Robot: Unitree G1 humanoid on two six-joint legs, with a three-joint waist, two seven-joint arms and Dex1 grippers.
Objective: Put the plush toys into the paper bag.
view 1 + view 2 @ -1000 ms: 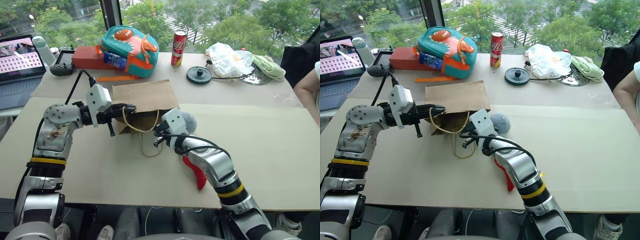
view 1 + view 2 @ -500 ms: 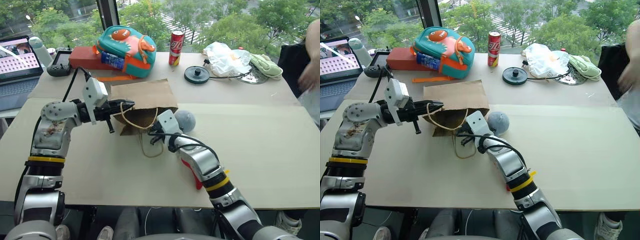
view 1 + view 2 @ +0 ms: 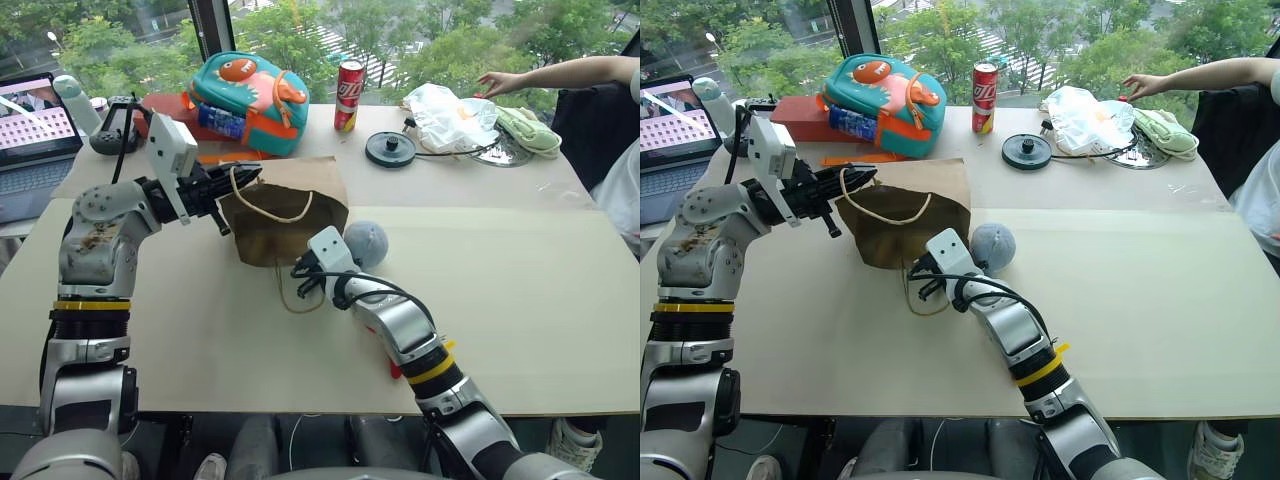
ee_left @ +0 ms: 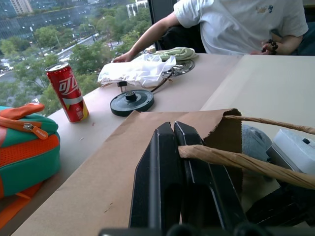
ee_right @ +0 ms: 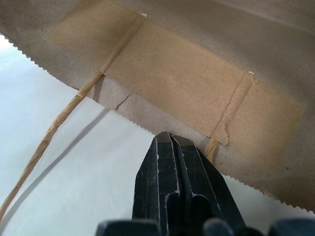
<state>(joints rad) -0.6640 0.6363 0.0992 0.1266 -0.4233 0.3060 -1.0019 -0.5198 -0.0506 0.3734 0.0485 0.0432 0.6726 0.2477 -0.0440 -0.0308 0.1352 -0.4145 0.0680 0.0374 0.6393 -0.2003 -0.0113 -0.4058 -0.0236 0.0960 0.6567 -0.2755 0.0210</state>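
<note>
On the table (image 3: 560, 300): the brown paper bag (image 3: 285, 215), lying on its side near the middle-left, mouth facing near and held up a little.

Left of the bag: the left gripper (image 3: 245, 178), fingers squeezed tight on the top handle (image 3: 270, 212), lifting that edge so the mouth gapes.

At the near edge of the bag: the right gripper (image 3: 912, 268), fingers pressed shut, nothing between them that can be seen. Tips right at the bag's lower lip, close to the lower handle (image 3: 912, 300) lying loose on the table.

Just right of the bag, touching or nearly touching its side: the fuzzy grey-blue ball (image 3: 366, 242), not inside. Right arm much nearer to it than the left.

Under the right forearm, near the table's front edge: a bit of the red chili pepper (image 3: 396, 371), mostly hidden, well outside the bag.

Likely next: open the right fingers, reach right for the ball, then push it left into the open mouth. Ball round, so no long side to line up with.
</note>
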